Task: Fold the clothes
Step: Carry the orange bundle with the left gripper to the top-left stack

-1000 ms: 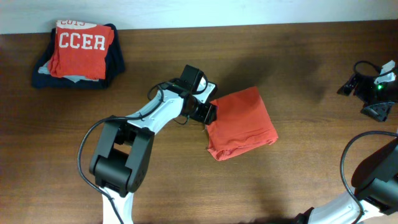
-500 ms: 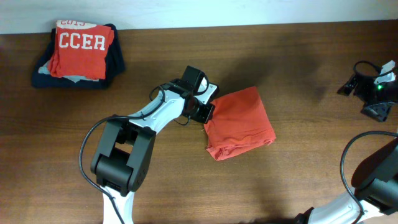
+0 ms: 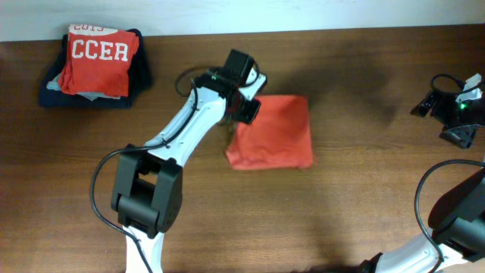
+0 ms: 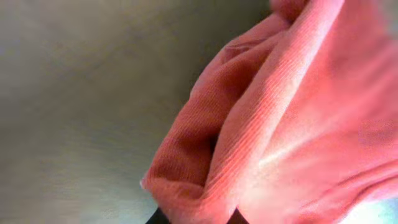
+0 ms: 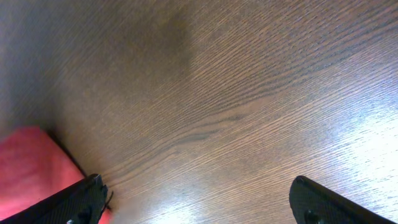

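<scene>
A folded red garment [image 3: 275,135] lies on the wooden table [image 3: 364,189] near the middle. My left gripper [image 3: 246,111] is at its upper left corner, shut on a thick fold of the red cloth, which covers the right half of the left wrist view [image 4: 280,124]. My right gripper [image 3: 455,106] is far off at the right edge, open and empty over bare wood; its fingertips [image 5: 74,202] show wide apart, and a corner of the red garment [image 5: 31,168] shows at the lower left of that view.
A stack of folded clothes [image 3: 97,67], a red shirt with white letters on top of dark blue ones, sits at the back left of the table.
My left gripper has dragged the red garment up and to the left, and the garment has turned to lie squarer to the table. The right arm has not moved.
</scene>
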Controlling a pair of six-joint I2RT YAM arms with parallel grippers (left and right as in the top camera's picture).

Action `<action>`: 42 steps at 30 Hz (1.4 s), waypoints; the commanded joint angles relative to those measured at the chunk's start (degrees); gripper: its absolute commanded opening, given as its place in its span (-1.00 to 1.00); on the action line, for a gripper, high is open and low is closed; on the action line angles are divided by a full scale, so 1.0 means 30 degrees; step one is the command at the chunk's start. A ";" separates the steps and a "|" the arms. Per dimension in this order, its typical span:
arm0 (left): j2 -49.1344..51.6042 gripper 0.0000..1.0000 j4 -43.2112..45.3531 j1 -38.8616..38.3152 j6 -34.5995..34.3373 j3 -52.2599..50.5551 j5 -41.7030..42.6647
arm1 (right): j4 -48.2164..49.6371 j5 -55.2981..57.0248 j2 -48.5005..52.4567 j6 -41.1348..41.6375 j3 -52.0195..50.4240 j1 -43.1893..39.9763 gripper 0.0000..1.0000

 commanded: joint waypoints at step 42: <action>0.0182 -0.98 -0.0860 0.0947 0.2790 0.5238 -0.5974 | 0.0044 0.0175 -0.0022 0.0029 0.0073 -0.0015 0.97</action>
